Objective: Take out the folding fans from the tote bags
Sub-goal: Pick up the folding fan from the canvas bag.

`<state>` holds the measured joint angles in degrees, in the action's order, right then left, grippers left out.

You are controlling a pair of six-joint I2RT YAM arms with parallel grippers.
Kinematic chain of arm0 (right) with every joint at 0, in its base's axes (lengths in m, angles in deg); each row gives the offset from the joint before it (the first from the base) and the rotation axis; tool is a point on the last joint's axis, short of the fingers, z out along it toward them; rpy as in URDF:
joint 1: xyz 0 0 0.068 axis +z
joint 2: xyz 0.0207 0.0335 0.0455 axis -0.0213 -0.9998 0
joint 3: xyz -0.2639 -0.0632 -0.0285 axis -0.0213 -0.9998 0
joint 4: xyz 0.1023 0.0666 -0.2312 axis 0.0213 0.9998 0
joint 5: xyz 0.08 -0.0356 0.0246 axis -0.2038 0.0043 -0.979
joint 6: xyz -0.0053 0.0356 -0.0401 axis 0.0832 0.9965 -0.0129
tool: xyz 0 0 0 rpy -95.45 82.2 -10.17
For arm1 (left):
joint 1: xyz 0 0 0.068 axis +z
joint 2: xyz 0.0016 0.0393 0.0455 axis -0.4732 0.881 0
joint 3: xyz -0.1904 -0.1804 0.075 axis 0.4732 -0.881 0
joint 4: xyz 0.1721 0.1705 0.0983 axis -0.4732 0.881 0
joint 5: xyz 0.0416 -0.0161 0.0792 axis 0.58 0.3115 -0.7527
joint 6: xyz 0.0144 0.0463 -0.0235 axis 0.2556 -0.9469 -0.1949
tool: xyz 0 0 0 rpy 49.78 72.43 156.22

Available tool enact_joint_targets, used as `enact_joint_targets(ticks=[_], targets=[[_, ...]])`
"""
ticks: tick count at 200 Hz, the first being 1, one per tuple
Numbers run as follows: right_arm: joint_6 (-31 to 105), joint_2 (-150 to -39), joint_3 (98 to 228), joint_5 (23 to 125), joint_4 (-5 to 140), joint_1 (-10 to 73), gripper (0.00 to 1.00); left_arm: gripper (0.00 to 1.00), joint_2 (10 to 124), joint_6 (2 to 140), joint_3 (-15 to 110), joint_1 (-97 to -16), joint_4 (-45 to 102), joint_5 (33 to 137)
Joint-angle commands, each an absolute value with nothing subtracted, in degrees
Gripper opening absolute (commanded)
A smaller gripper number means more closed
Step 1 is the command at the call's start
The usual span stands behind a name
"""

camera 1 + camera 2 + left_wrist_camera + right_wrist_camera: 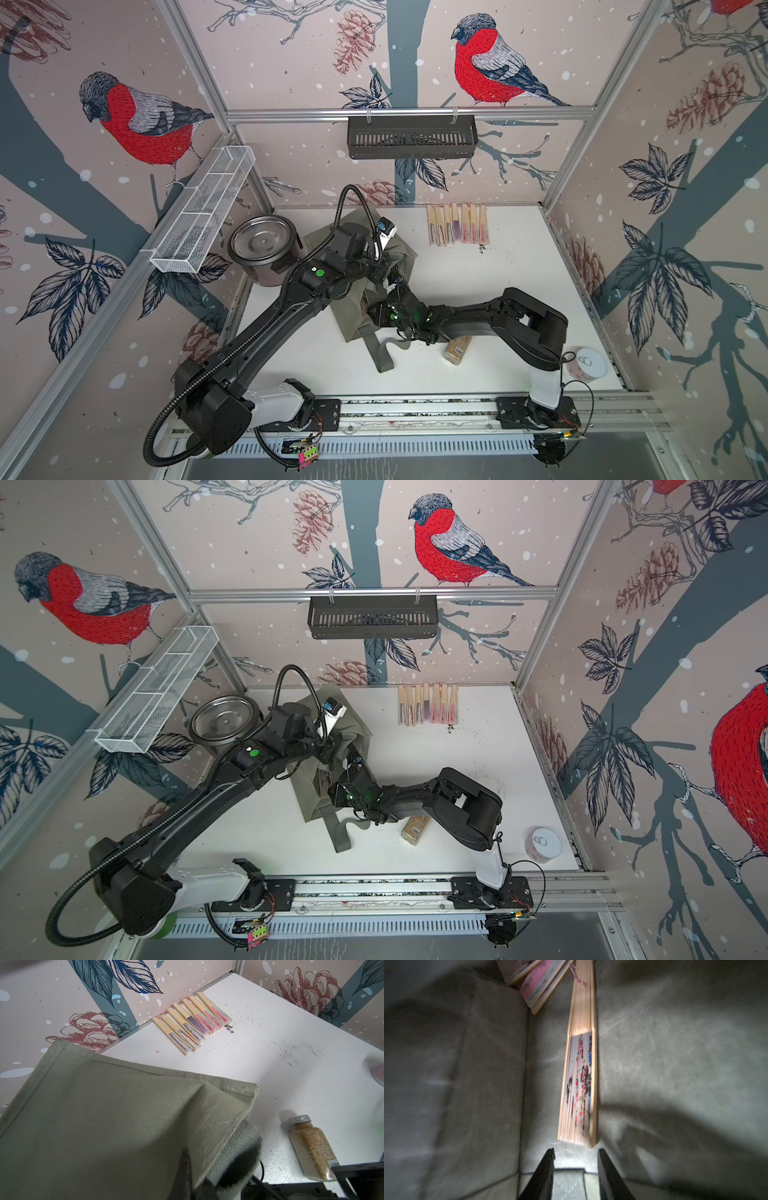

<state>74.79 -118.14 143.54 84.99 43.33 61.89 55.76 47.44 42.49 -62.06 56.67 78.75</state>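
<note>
Fingers (548,1163) of your right gripper (576,1151) stand spread with nothing between them. Their tips are just short of the near end of a closed fan (579,1084) lying on the floor inside the tote bag (675,1053). More fans (537,985) lean in the bag's far corner. Your left gripper (218,1159) is pinched on the bag's rim, likely to hold the mouth up so your right arm can reach in. Only the right wrist view shows the bag's inside; in both top views the arms cover most of it. The left wrist view instead shows the row of fans (191,1020) already lying outside, well apart from the bag.
</note>
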Motion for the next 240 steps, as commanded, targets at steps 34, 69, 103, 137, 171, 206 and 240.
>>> enact_joint_targets(ticks=[34, 69, 103, 137, 171, 206, 240], targets=[[75.7, -122.3, 147.0, 79.8, 40.3, 60.5, 0.37, 0.0, 55.6, 47.1, 42.6, -62.2, 54.1, 78.8], [78.1, -124.5, 147.4, 77.9, 38.1, 59.7, 0.37, 0.0, 55.7, 47.1, 42.5, -62.3, 54.2, 79.0], [80.3, -127.0, 148.9, 74.3, 36.1, 59.3, 0.37, 0.0, 55.8, 47.1, 42.6, -62.3, 54.2, 78.9], [82.5, -128.7, 150.2, 71.4, 34.5, 58.9, 0.37, 0.0, 56.1, 47.1, 42.4, -62.4, 54.0, 78.9], [85.3, -130.4, 150.8, 69.9, 32.4, 58.3, 0.38, 0.0, 56.2, 47.1, 42.5, -62.5, 54.2, 78.9], [89.2, -133.1, 153.1, 66.7, 29.6, 58.3, 0.38, 0.0, 56.3, 47.1, 42.5, -62.5, 54.2, 78.7], [92.6, -134.3, 153.0, 66.0, 25.7, 58.3, 0.38, 0.0, 56.5, 47.1, 42.6, -62.6, 54.3, 78.8]])
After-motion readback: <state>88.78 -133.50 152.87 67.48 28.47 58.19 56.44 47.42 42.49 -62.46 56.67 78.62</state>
